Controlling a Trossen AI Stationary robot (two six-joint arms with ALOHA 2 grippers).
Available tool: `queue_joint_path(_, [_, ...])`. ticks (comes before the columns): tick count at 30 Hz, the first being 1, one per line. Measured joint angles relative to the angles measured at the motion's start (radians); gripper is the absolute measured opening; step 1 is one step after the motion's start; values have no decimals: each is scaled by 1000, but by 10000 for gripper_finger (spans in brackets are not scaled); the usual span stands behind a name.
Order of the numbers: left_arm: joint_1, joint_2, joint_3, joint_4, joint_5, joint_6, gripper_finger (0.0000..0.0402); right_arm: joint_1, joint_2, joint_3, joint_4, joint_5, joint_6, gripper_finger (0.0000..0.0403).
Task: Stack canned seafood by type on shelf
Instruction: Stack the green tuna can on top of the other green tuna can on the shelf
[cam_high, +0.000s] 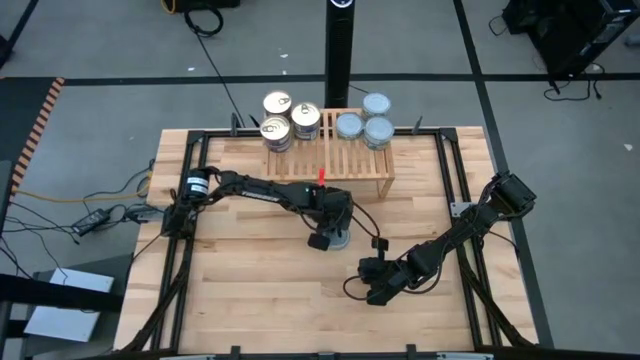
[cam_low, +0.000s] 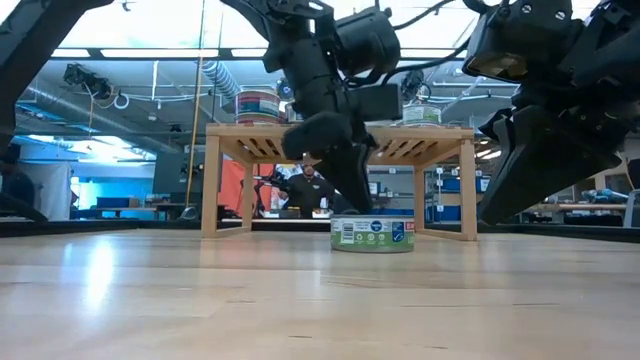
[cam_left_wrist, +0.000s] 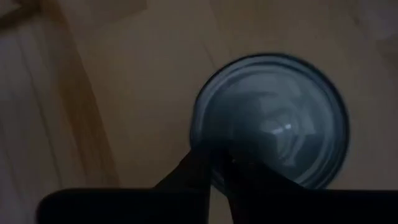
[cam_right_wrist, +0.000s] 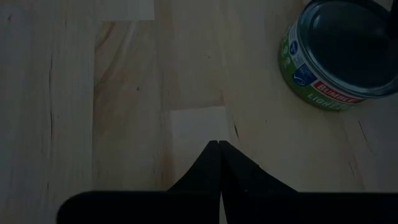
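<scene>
On the pale plank worktop (cam_high: 250, 290), just in front of the shelf (cam_high: 335, 160), one short round tin (cam_low: 372, 233) stood alone, its paper label green and white and its lid a dull blue-silver disc with raised rings. The left gripper (cam_high: 322, 240) hung directly over it, dark fingers (cam_left_wrist: 205, 177) nearly together at the lid's near edge; whether they pinched the rim or had just let go could not be told, since the fingers hid that edge in the left wrist view. The shelf was a low light-wood rack with a slatted top and open legs. On it sat three gold-cream pull-tab tins (cam_high: 290, 118) grouped at the left end and three blue-silver tins (cam_high: 365, 122) toward the right end; how many were stacked could not be made out. The right gripper (cam_high: 375, 293) waited low over bare worktop near the lone tin, its fingers clenched together on nothing. From the low view, the arms blocked much of the shelf, and a person (cam_low: 307, 188) sat in the room beyond, seen under the rack.
</scene>
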Motion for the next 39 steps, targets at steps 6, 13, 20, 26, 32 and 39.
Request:
queue_joint_path(6, [-32, -8, 0, -30, -77, 15, 71, -19, 0, -9, 53, 59, 18, 9])
queue_joint_path(13, [-56, -27, -68, 50, -52, -12, 33, -69, 0, -65, 177, 32, 8, 19])
queue_joint_path(20, [-63, -124, -265, 290, -28, -109, 7, -67, 0, -98, 178, 80, 16, 8])
queue_joint_path(26, [-96, -194, -477, 554, 22, -274, 7, -107, 0, -144, 251, 81, 18, 7])
queue_joint_path(32, [-194, -196, -519, 626, -49, -323, 6, -129, 0, -148, 306, 80, -12, 9])
queue_joint_path(39, [-290, -255, -507, 621, -177, -366, 6, -119, 1, -148, 319, 81, -30, 10])
